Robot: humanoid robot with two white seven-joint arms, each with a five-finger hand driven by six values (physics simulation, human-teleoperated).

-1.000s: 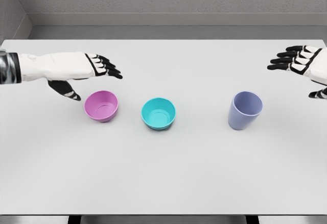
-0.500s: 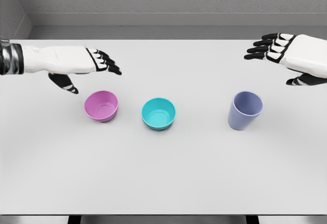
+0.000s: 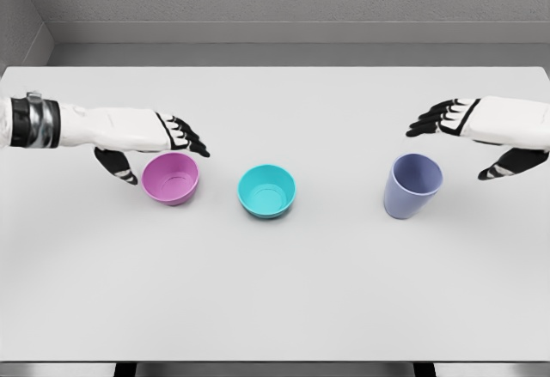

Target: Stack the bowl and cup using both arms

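A pink bowl (image 3: 171,179) sits left of centre on the white table (image 3: 275,291), a teal bowl (image 3: 266,191) stands in the middle, and a lavender cup (image 3: 412,186) stands upright to the right. My left hand (image 3: 155,149) hovers open just over the pink bowl's far-left rim, fingers spread past it and thumb down at its left side. Over on the right, my right hand (image 3: 468,141) is open beside and slightly above the cup, fingers pointing left behind its rim, thumb hanging to the cup's right. Neither hand holds anything.
The table's front edge (image 3: 275,361) runs along the bottom of the view. A grey wall (image 3: 275,8) rises behind the far edge.
Both hands have lowered and closed in: the left came down onto the pink bowl's rim, the right moved left and down toward the cup. The bowls and cup stayed put.
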